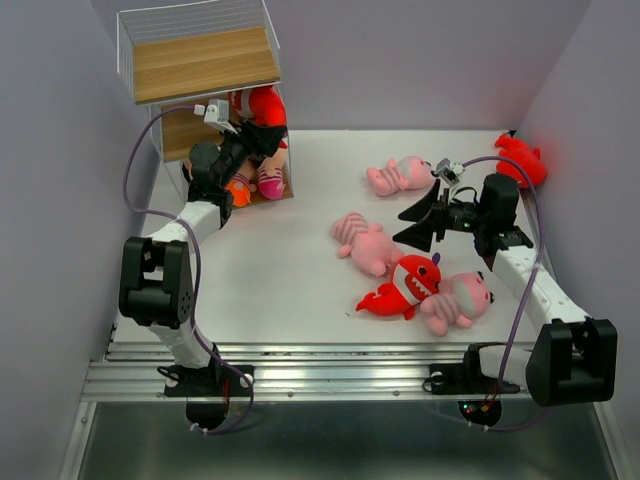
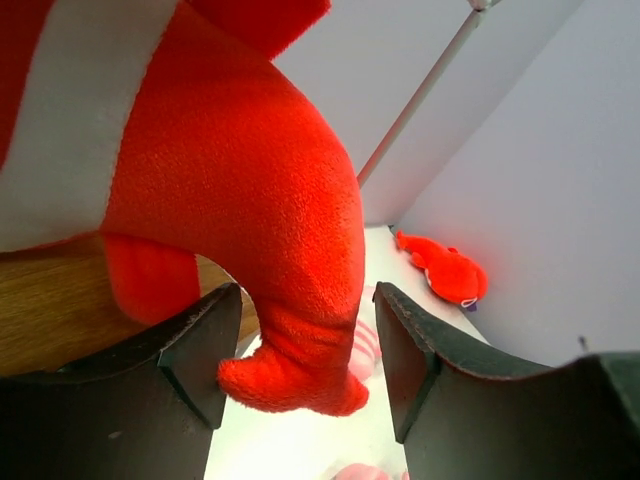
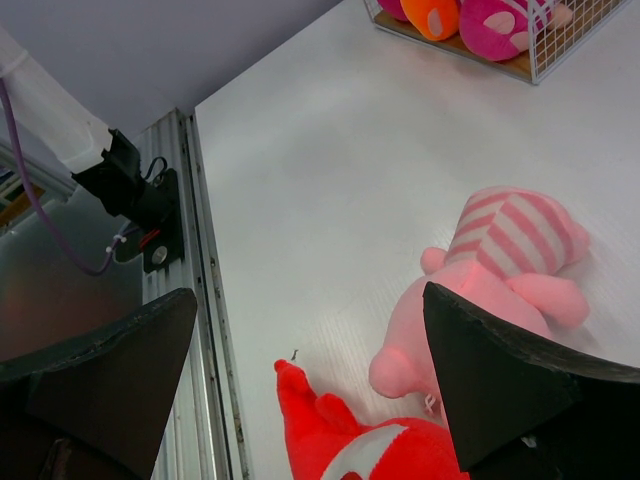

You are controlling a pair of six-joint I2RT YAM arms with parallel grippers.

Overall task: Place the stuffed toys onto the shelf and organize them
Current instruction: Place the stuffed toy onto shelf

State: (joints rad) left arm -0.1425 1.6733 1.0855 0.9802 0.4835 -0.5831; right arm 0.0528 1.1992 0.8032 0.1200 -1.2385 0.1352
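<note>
The left pincer [image 2: 302, 362] stands apart inside the wire-framed wooden shelf [image 1: 200, 62]. The tail of a red plush shark [image 2: 250, 200] hangs between its fingers, over a wooden board. Plush with orange and pink feet [image 1: 256, 185] crowd the tier below. The right pincer [image 3: 310, 300], spread wide and empty, hovers over the white bench [image 1: 280, 270], near a pink striped plush animal [image 3: 510, 260] and a second red shark [image 3: 350, 445].

The shelf [image 1: 205, 62] has light brown wood-grain boards inside a white wire frame, and the shelf shark [image 2: 250, 200] at the black left hand [image 2: 305, 350] is bright red with a broad white band. On the white surface [image 1: 280, 270], the far animal [image 1: 400, 175] and middle animal [image 1: 365, 243] are pale pink with darker pink stripes and the near animal [image 1: 458, 300] is pink. The near shark [image 1: 405, 285] is red with white teeth, and the corner shark [image 1: 520, 160] is plain red.
</note>
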